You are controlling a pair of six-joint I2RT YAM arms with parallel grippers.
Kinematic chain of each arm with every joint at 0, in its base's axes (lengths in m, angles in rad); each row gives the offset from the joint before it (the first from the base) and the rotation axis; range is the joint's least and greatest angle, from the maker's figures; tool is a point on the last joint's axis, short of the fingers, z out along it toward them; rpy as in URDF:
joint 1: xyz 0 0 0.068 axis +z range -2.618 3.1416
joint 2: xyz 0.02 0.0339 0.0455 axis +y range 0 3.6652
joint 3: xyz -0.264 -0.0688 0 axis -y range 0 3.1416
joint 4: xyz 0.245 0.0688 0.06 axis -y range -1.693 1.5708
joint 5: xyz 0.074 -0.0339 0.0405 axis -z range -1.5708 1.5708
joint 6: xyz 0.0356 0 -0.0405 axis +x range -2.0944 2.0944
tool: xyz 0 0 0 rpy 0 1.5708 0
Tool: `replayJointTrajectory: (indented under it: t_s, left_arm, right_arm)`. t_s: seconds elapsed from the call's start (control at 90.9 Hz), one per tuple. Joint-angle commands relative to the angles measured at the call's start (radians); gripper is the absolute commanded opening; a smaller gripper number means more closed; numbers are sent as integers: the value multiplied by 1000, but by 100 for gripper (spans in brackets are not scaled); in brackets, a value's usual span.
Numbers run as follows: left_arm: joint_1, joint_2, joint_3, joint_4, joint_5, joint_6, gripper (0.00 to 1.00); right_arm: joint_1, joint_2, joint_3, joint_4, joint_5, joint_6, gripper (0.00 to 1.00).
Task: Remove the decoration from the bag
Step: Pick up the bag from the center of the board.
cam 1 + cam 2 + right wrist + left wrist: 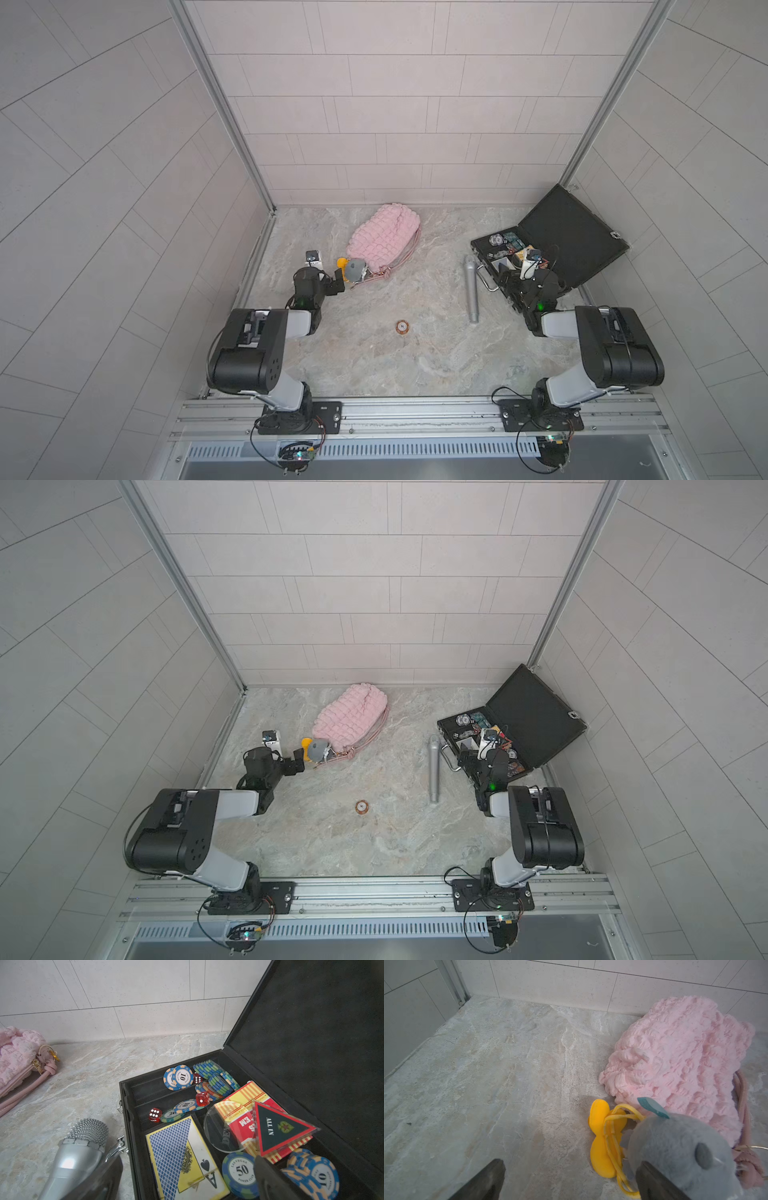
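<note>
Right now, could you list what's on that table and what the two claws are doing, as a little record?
bag: pink, quilted, lying at the back of the table
decoration: grey plush charm with yellow piece, by the bag's strap knot, not yet removed
left claw: open, close beside the charm, holding nothing
right claw: open, over the black case of poker chips and cards
elsewhere: silver microphone, small copper-coloured disc

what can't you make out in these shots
Clasp joining the grey plush decoration to the bag: left wrist view, the plush covers it; a gold ring runs off the edge.
The small round object on the table: both top views, too small to identify.
The clear disc's lettering: right wrist view, triangular marker overlaps it.
</note>
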Motion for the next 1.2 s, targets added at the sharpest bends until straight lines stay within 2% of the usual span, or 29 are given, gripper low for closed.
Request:
replayJointTrajectory:
  t_s: [0.0,0.616,0.671,0.792,0.903,1.068,1.189]
  left_arm:
    - [-5,-9,10,21,-1,11,100]
    - [-1,-20,9,16,15,11,100]
    - [-2,-47,38,-59,24,16,100]
    - [-11,-125,196,-401,-4,-16,100]
    - [-45,-205,236,-531,-27,-15,100]
    - [-118,-270,333,-743,-27,-33,100]
    - [-227,-213,448,-880,-31,-11,100]
  right_arm:
    - [6,-12,6,1,2,-4,100]
    - [6,-17,3,1,1,-2,100]
    - [6,-26,5,-7,14,0,100]
    - [6,-152,45,-185,33,11,100]
    - [6,-277,66,-325,28,57,100]
    - [6,-438,137,-605,-88,100,100]
    - [10,-514,197,-779,-190,144,100]
